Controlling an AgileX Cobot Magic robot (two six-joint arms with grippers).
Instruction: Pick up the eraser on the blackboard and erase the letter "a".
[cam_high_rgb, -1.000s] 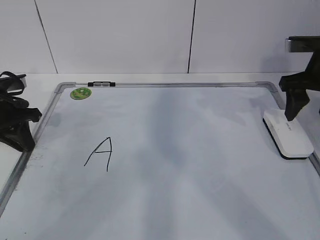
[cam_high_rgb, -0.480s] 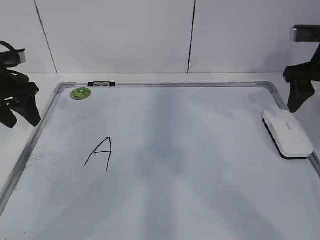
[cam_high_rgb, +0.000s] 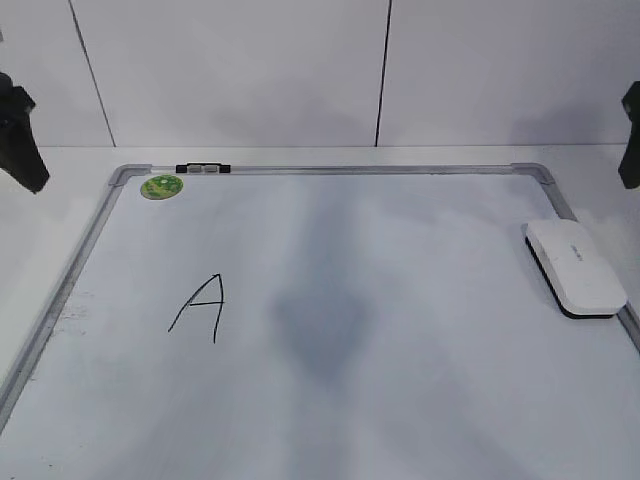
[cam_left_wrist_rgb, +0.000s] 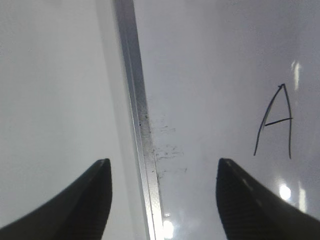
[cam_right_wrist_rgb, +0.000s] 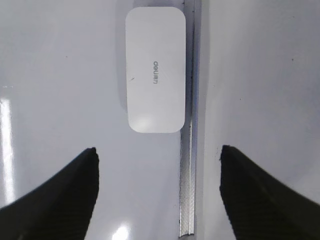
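Eraser (cam_high_rgb: 575, 266) lies at board's (cam_high_rgb: 330, 170) 3 o'clock edge; only "A" (cam_high_rgb: 200, 307) shows, no "a"; both grippers (cam_left_wrist_rgb: 160, 200) (cam_right_wrist_rgb: 157, 192) wide open, empty.

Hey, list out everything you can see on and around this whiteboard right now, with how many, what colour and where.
blackboard: one, white surface with grey metal frame, lying flat and filling most of the exterior view.
eraser: one, white with dark underside, on the board against its right frame edge.
letter: one capital "A", black marker, left half of the board; no lowercase "a" visible.
magnet: one, round, green, far left corner of the board.
clip: one, black and grey, on the far frame edge near the magnet.
wall: white panels behind the board.
left pincer: black, open, above the left frame edge.
right pincer: black, open, above the eraser's near end.
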